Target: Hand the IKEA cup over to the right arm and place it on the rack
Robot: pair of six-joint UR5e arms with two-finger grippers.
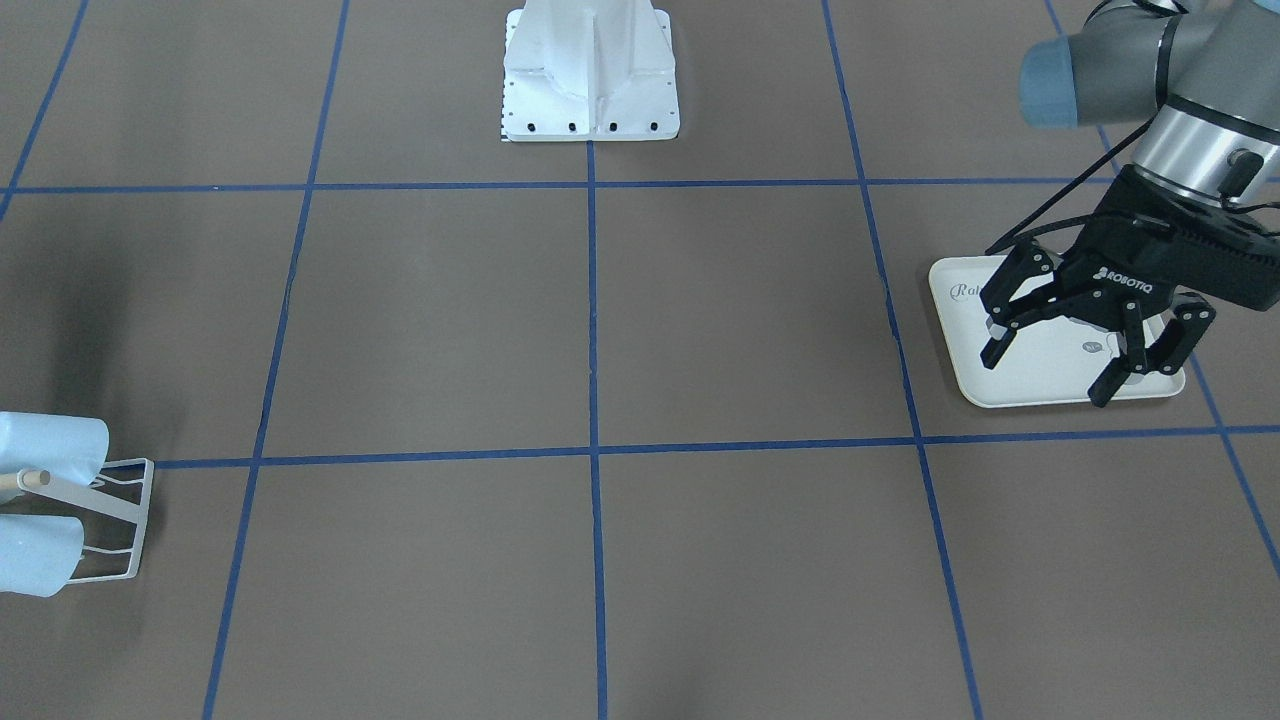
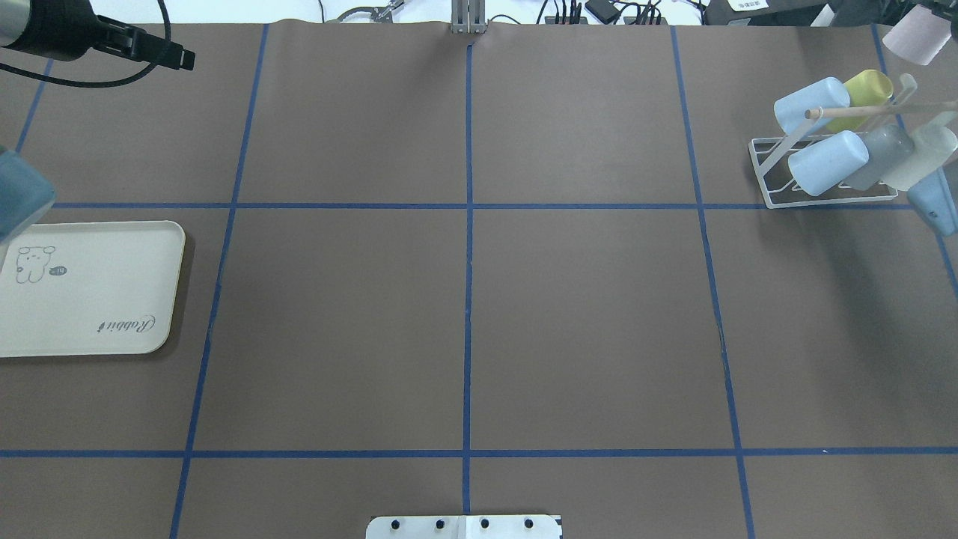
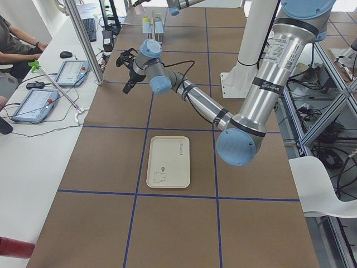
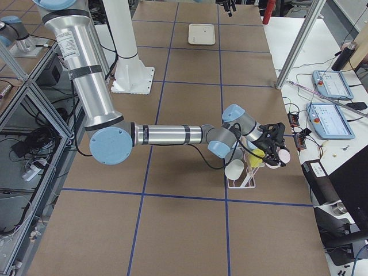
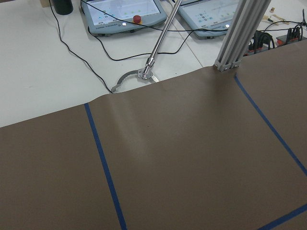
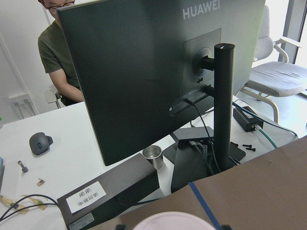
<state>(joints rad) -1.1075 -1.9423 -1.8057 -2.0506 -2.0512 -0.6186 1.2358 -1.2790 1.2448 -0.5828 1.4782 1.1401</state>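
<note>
IKEA cup (image 2: 917, 34), pink, is grasped by the right tool (image 4: 276, 149), raised just past the rack (image 2: 759, 171); left tool (image 1: 1048, 372) is spread, empty, above the tray (image 2: 135, 329), well apart.

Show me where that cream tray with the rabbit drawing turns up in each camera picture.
Front-facing: the cream tray lies at the right, beneath the open left tool.
Overhead: at the left edge.
Exterior left: centre, in front of the near arm.
Exterior right: far away, top centre.
Left wrist: not in it.
Right wrist: not in it.
Shared landmark: the white robot base, in all four exterior views.
</note>
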